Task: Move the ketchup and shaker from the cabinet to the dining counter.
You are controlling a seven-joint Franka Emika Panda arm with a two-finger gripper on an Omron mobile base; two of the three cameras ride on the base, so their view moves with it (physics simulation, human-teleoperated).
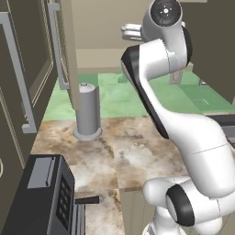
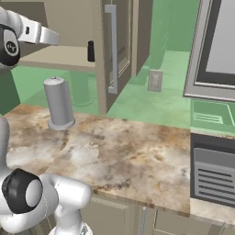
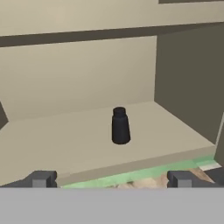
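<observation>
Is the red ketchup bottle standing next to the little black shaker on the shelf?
No, in the hand view the shaker stands alone on the cabinet shelf.

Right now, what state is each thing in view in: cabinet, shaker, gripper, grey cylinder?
cabinet: door open, shelf exposed.
shaker: upright on the cabinet shelf, untouched.
gripper: open, empty, short of the shaker.
grey cylinder: upright on the marble worktop.

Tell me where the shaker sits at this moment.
The shaker stands upright on the open cabinet's lower shelf, centred in the hand view with nothing beside it; in the right base view it shows just left of the open door's silver handle.
</observation>
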